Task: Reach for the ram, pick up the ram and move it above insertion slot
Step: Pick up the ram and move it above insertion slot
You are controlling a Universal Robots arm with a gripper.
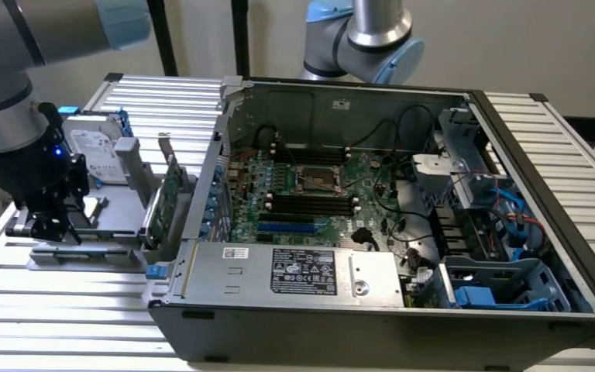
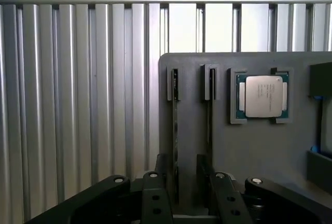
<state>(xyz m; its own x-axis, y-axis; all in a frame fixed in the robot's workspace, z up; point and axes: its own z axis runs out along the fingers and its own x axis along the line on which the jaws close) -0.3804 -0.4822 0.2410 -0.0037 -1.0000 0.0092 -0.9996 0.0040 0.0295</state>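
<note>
Ram (image 2: 175, 141) stands on edge in a slot of the grey holder (image 2: 249, 146), a second stick (image 2: 210, 115) just beside it. Gripper (image 2: 181, 182) points straight down over it; fingers (image 2: 155, 195) spread either side of the ram, gripping nothing. Arm (image 1: 13, 132) hangs vertical on the exterior view's left of the open computer case (image 1: 380, 318).

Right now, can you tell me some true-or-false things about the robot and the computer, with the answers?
1. The computer case is open, with its insides showing. True.
2. The end effector is inside the computer case. False: it is over the grey holder beside the case.
3. The ram stands on edge in a slot of the grey holder. True.
4. The square chip lies on the bare metal table. False: it sits in a pocket of the grey holder.
</note>
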